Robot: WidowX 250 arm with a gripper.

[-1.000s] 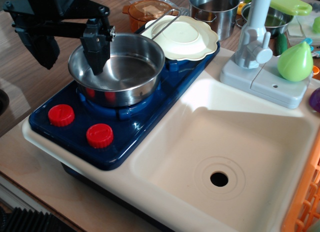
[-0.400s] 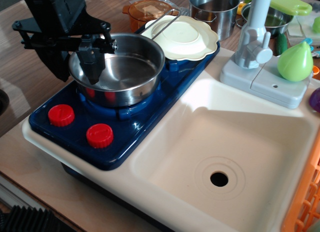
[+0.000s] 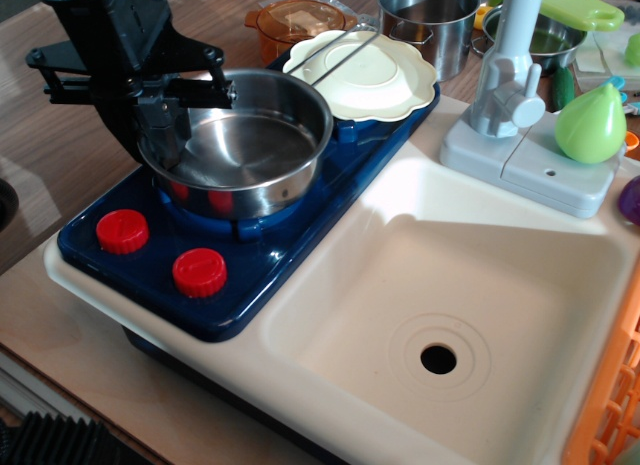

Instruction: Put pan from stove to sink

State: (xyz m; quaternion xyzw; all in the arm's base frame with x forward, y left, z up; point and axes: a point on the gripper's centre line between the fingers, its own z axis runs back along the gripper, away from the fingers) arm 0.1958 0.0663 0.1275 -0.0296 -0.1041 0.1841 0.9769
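The shiny steel pan (image 3: 250, 150) sits on the front burner of the dark blue stove (image 3: 270, 260). Its thin wire handle (image 3: 340, 47) reaches back over the cream plate. My black gripper (image 3: 160, 127) comes down over the pan's left rim. One finger is inside the pan, the other is outside it, and they are closed on the rim. The pan looks slightly tilted. The cream sink (image 3: 520, 275) with its black drain hole (image 3: 438, 359) lies to the right of the stove.
A cream scalloped plate (image 3: 375, 80) lies on the rear burner. A taller steel pot (image 3: 430, 20) and an orange lidded pot (image 3: 290, 20) stand behind. A grey faucet (image 3: 508, 80), a green pear (image 3: 590, 125) and an orange basket (image 3: 610, 405) border the sink. Two red knobs (image 3: 122, 230) sit at the stove's front.
My gripper has moved down over the pan's left rim and closed on it. The pan has shifted slightly and its handle has swung right over the plate.
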